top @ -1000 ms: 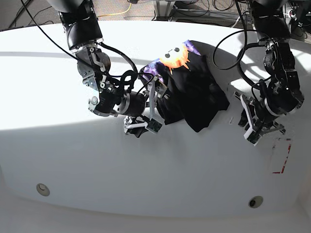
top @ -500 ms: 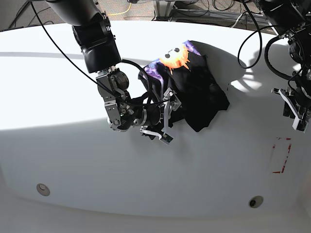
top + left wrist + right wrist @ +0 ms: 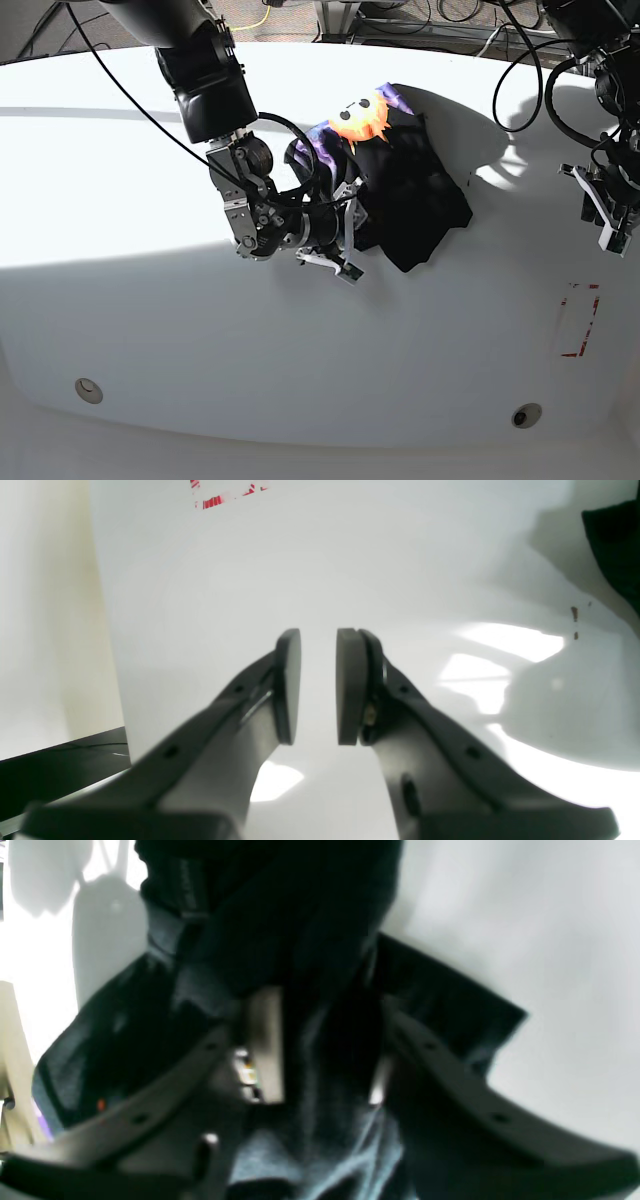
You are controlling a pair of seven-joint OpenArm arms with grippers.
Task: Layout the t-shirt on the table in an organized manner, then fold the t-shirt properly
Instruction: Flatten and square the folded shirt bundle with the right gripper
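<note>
In the base view, you can see the black t-shirt (image 3: 405, 195) lying crumpled on the white bench (image 3: 200, 350), near its far side. It has an orange face picture (image 3: 361, 118) and purple patches on it. Your right end effector (image 3: 350, 235) is at the side of the shirt that is on the left of this view. Your left end effector (image 3: 592, 215) is well apart from the shirt, over by the right edge of the view. The red dashed mark (image 3: 581, 320) is nearer the front, and two round metal discs, one on the left (image 3: 89, 391) and one on the right (image 3: 526, 416), sit near the front edge.

In the left wrist view, your left end effector has its two fingers a little way apart, with only a small gap, and it has hold of nothing. A black bit of the shirt pokes in at the top right, and bits of the red mark show at the top.

In the right wrist view, the wrinkly shirt fills most of the picture. Your right end effector's fingers are apart, with dark cloth between and under them. You cannot tell if they have hold of it.
</note>
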